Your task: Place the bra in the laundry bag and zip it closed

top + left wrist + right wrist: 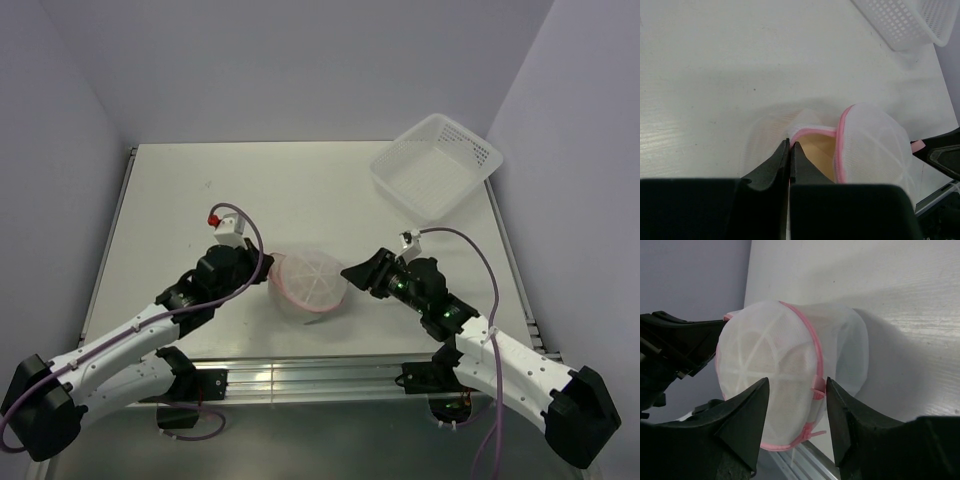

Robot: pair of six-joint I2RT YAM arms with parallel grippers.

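Sitting near the front edge of the white table (300, 180), between both arms, as a tipped mesh drum: the laundry bag (308, 283). Shows a pink zipper rim (840, 145) partly open, with the beige bra (817, 150) inside. Pinched at that opening by the left gripper (790, 145), fingers pressed together on the mesh edge. Faced by the right gripper (797, 382), fingers spread apart either side of a pink zipper tab (817, 390). Well off at the far right: a white perforated basket (437, 165).
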